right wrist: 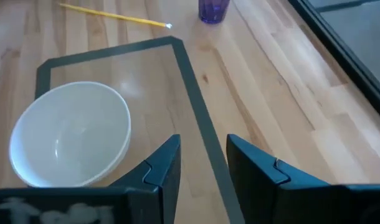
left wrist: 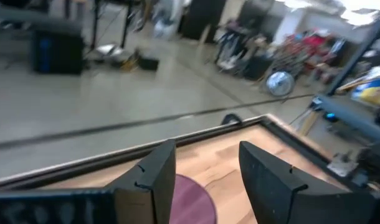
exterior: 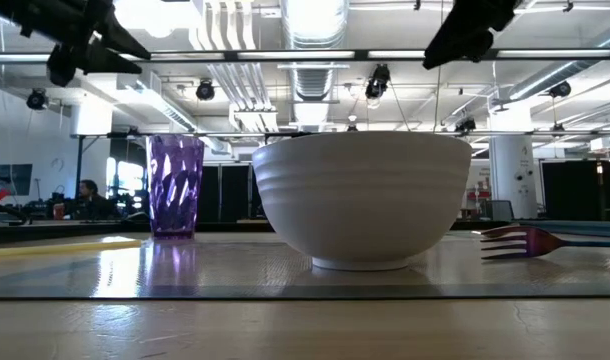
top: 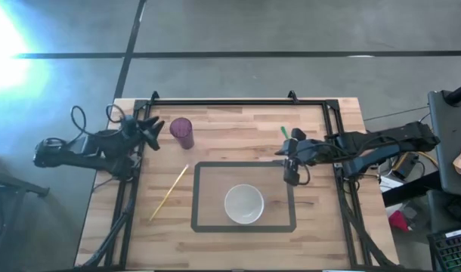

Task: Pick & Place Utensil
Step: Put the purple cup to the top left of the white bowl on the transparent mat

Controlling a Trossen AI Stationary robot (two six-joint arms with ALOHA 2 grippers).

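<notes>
Near the table's centre a white bowl [top: 243, 203] sits alone; purple cup [top: 181, 132] by the left gripper [top: 150, 133], right gripper [top: 291, 173] both spread, empty.

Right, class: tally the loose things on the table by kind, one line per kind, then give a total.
Bowl: 1, white
Cup: 1, purple
Fork: 1
Yellow stick utensil: 1
Green utensil: 1
Total: 5
</notes>
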